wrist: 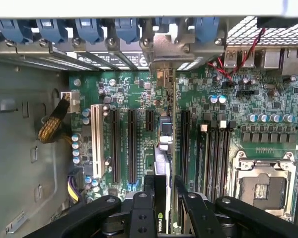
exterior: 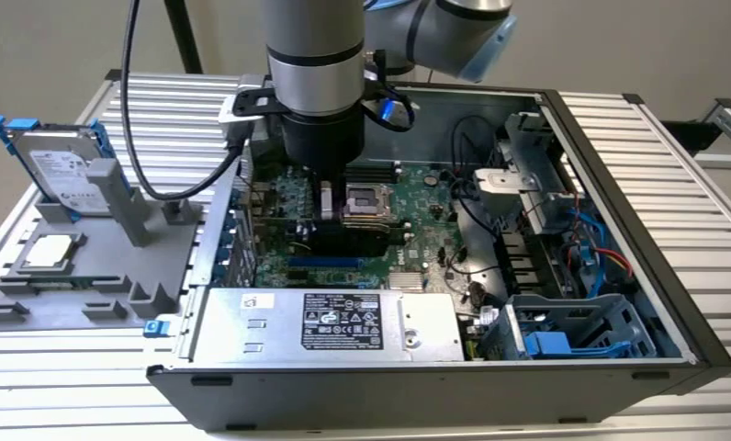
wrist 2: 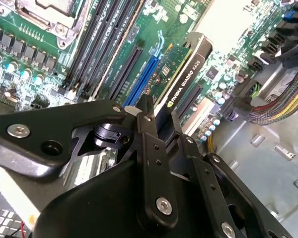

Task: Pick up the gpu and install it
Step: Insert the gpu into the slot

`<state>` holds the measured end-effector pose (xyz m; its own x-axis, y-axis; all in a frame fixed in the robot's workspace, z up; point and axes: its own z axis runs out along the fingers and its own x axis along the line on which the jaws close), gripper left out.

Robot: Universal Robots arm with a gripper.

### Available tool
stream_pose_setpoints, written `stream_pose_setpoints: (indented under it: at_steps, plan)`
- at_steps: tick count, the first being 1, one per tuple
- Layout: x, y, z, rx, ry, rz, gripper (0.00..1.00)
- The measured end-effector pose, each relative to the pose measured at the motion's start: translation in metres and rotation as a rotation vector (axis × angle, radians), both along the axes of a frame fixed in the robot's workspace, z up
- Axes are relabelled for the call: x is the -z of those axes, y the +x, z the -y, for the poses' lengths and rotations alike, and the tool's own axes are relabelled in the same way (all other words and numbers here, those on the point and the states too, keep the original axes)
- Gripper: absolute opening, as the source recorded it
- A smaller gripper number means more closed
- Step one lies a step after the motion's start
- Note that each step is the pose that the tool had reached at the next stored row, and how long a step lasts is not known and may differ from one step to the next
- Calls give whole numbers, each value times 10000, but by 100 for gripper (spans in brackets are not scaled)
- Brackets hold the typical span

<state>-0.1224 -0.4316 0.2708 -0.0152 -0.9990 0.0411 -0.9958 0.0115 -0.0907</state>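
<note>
The gpu (wrist 2: 186, 74) stands on edge inside the open computer case (exterior: 611, 175), its black shroud and green board showing in the second wrist view. My gripper (wrist 2: 160, 115) is shut on its upper edge. Its lower edge sits along the blue slot (wrist 2: 146, 74) of the motherboard (exterior: 433, 216). In the first wrist view the gpu (wrist: 162, 163) appears edge-on between my fingers (wrist: 151, 186), its silver bracket (wrist: 165, 49) against the case's rear slot openings. I cannot tell how deep it sits in the slot. In the exterior view the gripper (exterior: 331, 209) reaches down over the dark gpu (exterior: 341, 241).
A hard drive in a blue-tabbed caddy (exterior: 65, 170) stands on a grey fixture (exterior: 72, 285) at the exterior view's left. Around the card are the power supply (exterior: 329, 322), the CPU socket (wrist: 260, 191), memory slots (wrist: 213, 148), braided cables (wrist 2: 283, 104) and a drive cage (exterior: 574, 331).
</note>
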Motion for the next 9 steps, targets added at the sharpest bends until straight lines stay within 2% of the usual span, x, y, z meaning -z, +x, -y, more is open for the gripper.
stream_pose_setpoints:
  at_steps: [9]
  plan:
    - [38, -34, -1, 7, -1, -1, 0]
